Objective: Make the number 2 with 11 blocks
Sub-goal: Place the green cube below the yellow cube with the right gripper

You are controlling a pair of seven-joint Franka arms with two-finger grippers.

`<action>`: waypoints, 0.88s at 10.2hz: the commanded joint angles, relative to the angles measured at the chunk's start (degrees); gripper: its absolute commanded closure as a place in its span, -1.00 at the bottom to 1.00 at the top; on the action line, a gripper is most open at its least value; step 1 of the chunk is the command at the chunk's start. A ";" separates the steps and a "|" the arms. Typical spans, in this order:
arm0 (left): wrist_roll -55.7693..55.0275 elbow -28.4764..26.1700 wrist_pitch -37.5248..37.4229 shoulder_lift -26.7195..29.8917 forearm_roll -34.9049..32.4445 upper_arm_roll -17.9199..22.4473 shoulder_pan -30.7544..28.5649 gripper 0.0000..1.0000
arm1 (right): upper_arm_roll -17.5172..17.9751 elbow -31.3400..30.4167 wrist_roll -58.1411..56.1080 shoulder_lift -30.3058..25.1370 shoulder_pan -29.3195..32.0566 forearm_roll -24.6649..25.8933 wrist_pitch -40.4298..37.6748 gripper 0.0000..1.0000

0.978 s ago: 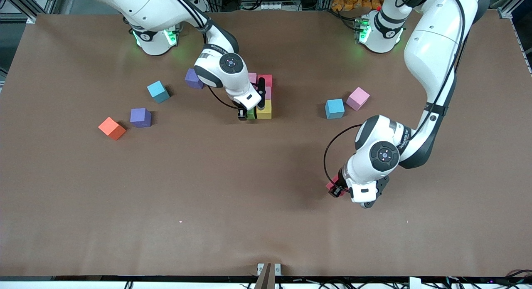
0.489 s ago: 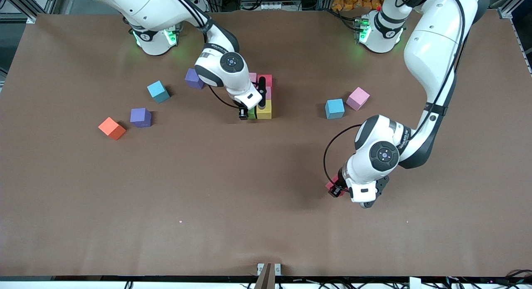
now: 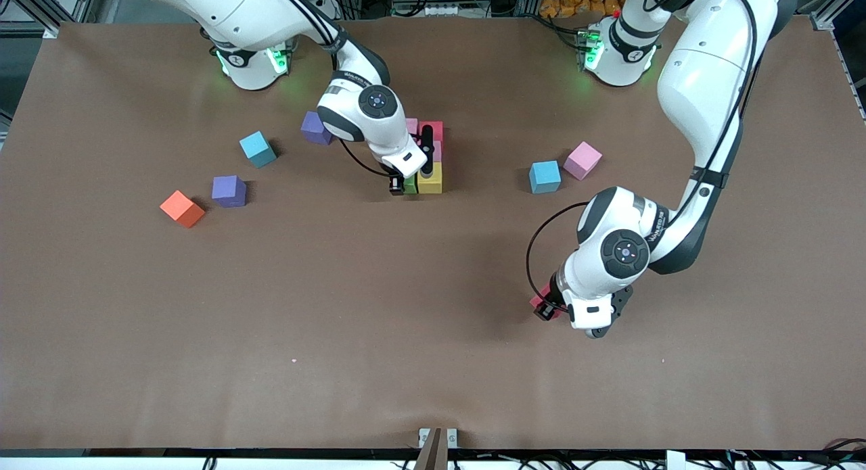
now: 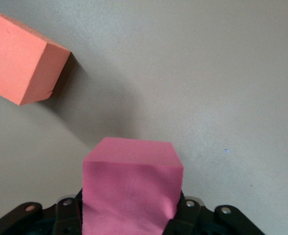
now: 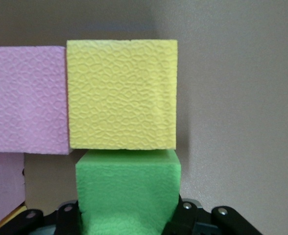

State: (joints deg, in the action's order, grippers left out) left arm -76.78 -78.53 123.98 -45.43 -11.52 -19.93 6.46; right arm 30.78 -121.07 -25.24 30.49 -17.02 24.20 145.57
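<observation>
a high front camera overlooks the whole table [image 3: 433,362]; both wrist cameras look down closely at it.

place: robotics lab | evidence: aluminium frame [image 3: 829,13], cables [image 3: 433,0], brown table [image 3: 406,321]

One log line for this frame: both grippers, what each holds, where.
right gripper: shut on green block, beside yellow block | left gripper: shut on pink block, over bare table
</observation>
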 commanded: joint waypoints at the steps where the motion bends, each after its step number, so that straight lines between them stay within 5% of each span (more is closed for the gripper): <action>1: -0.83 -1.01 -1.02 1.31 1.33 -0.11 -0.05 0.71 | -0.11 1.02 1.77 0.89 -0.56 1.64 0.06 0.41; 3: -0.83 -1.01 -1.02 1.31 1.33 -0.11 -0.05 0.71 | -0.11 1.02 1.77 0.97 -0.56 1.64 1.46 0.31; 4: -0.83 -1.01 -1.02 1.31 1.33 -0.11 -0.05 0.71 | -0.11 1.02 1.77 1.50 -0.65 1.64 1.90 0.05; 5: -0.74 -1.01 -1.11 1.40 1.33 -0.19 -0.05 0.71 | -0.20 1.02 1.77 1.59 -0.65 1.64 2.60 -0.34; 6: -0.83 -1.01 -1.11 1.40 1.41 -0.20 -0.05 0.71 | -0.20 1.02 1.69 1.59 -0.65 1.72 2.87 -0.99; 9: -0.83 -1.01 -1.11 1.40 1.41 -0.20 -0.05 0.71 | -0.20 0.93 1.60 1.59 -0.65 1.64 2.79 -1.00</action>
State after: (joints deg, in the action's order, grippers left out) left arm -76.78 -78.53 123.69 -45.43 -11.52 -20.10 6.47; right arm 30.78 -120.89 -25.17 31.48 -17.02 24.57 148.20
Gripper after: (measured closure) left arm 0.392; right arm 0.075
